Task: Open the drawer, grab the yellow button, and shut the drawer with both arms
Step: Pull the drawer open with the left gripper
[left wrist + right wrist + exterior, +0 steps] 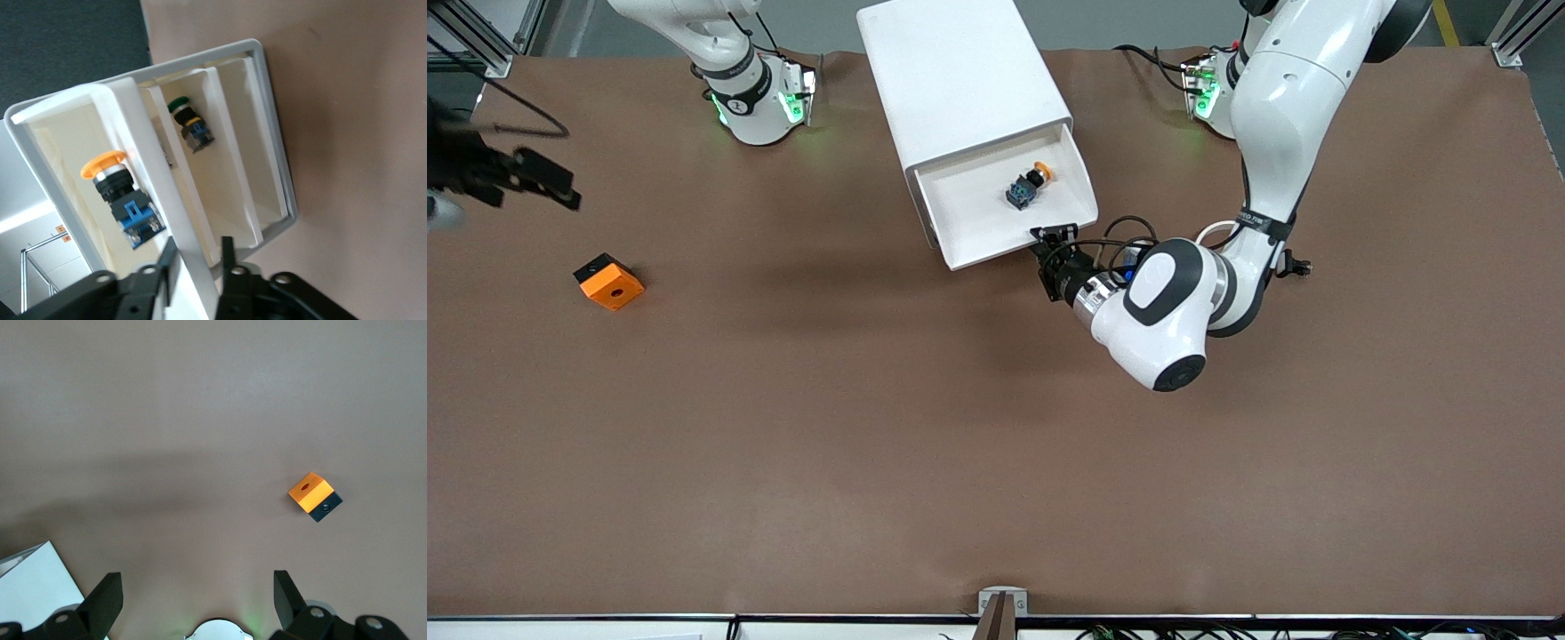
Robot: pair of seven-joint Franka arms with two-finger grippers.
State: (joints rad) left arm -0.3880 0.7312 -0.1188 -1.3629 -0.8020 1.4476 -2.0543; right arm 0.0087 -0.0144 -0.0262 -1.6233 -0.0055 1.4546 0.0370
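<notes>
Because the button [1028,187] is a small, rigid plastic part with a round orange cap on a black-and-blue body, it should be light and stiff, though the smooth cap looks slippery and it lies on its side, free to roll; the squarer body seems the surer place to pinch. Taking the drawer [1080,182] as the landmark and starting nearest the front camera, the left gripper [1049,238] is at the drawer's front lip, at the corner toward the left arm's end of the table. In the left wrist view its fingers [227,250] straddle that cream-edged front wall, slightly parted rather than pinched tight, so the grip appears to be loosening; whether they touch the wall I cannot tell. Inside the drawer, which is pulled well out of the cabinet [960,80], the button rests on the tray floor near the middle, apart from the walls. An orange block [609,281] lies well away from the drawer, toward the right arm's end of the table. Over that end, the right gripper [547,182] moves through the air with its jaws wide apart, holding nothing.
</notes>
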